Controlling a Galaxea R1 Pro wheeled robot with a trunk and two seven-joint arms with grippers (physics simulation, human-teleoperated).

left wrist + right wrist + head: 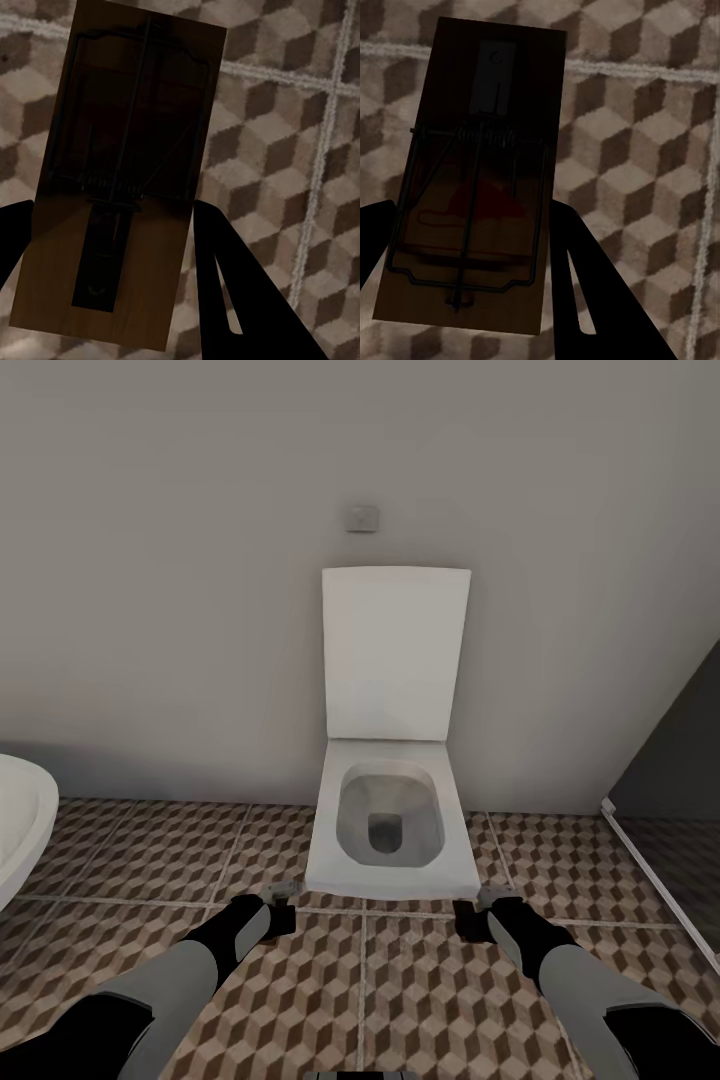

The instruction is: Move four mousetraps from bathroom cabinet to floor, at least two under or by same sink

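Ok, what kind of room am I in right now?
A bathroom, by the look of it: a white toilet with its lid up against the wall, cube-patterned floor tiles, and a white rounded fixture edge beside it.

There are no words, numbers, labels or signs to read anywhere. The right mousetrap has just a red mouse shape printed on its wood. The wall plate [362, 518] above the toilet [392, 760] is blank.

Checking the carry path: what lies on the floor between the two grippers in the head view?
Bare cube-patterned floor lies between the left gripper and right gripper; the toilet stands just beyond.
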